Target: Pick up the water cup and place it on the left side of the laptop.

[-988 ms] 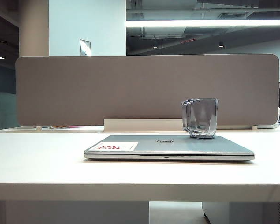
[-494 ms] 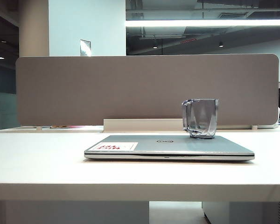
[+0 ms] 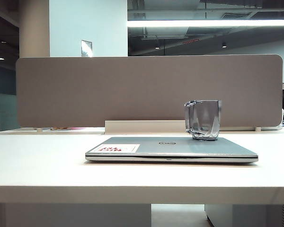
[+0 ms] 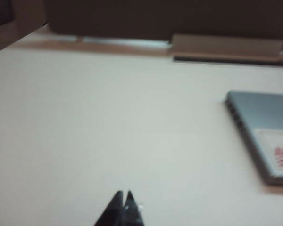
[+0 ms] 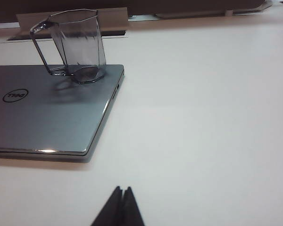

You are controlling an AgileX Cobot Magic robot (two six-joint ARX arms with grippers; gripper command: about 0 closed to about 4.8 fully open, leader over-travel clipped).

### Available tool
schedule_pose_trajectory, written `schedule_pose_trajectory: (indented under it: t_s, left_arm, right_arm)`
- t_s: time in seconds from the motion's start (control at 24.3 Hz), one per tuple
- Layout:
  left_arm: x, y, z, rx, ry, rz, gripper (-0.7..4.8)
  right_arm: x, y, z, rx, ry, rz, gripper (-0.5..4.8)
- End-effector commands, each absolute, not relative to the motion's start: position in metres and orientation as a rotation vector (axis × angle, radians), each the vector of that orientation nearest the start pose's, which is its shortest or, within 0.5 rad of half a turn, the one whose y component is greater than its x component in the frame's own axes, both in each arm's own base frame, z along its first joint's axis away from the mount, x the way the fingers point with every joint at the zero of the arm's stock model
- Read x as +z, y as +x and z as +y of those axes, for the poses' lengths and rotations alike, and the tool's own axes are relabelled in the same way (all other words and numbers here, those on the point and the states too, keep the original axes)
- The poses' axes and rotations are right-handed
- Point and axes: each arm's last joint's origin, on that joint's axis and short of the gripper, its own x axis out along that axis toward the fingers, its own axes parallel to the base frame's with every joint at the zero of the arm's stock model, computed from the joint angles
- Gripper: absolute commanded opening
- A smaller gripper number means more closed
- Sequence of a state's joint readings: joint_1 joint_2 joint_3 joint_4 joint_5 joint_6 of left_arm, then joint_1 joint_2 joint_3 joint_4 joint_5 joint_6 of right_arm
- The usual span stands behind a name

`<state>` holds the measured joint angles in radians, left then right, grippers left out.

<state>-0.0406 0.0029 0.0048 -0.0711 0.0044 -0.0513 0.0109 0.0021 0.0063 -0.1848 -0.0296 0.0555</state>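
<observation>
The water cup, a clear grey-tinted faceted mug with a loop handle, stands upright on the closed lid of the silver laptop, near its far right corner. The right wrist view shows the water cup on the laptop, well beyond my right gripper, which is shut and empty over bare table. My left gripper is shut and empty over the white table, off the sticker corner of the laptop. Neither gripper shows in the exterior view.
A grey divider panel runs along the back of the white table. A pale raised strip lies at its foot behind the laptop.
</observation>
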Motion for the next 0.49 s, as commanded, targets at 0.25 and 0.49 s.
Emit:
schedule_pose_trajectory:
  t_s: [0.25,0.49]
  left_arm:
    - [0.180,0.095,-0.008,-0.179,-0.276,-0.050,-0.06]
    - [0.221,0.083,-0.012,-0.357,-0.231,-0.136,-0.06]
  right_arm:
    - [0.149,0.096,0.003,0.082,0.062,0.161,-0.05]
    - [0.149,0.096,0.004,0.098,0.066,0.161,-0.05]
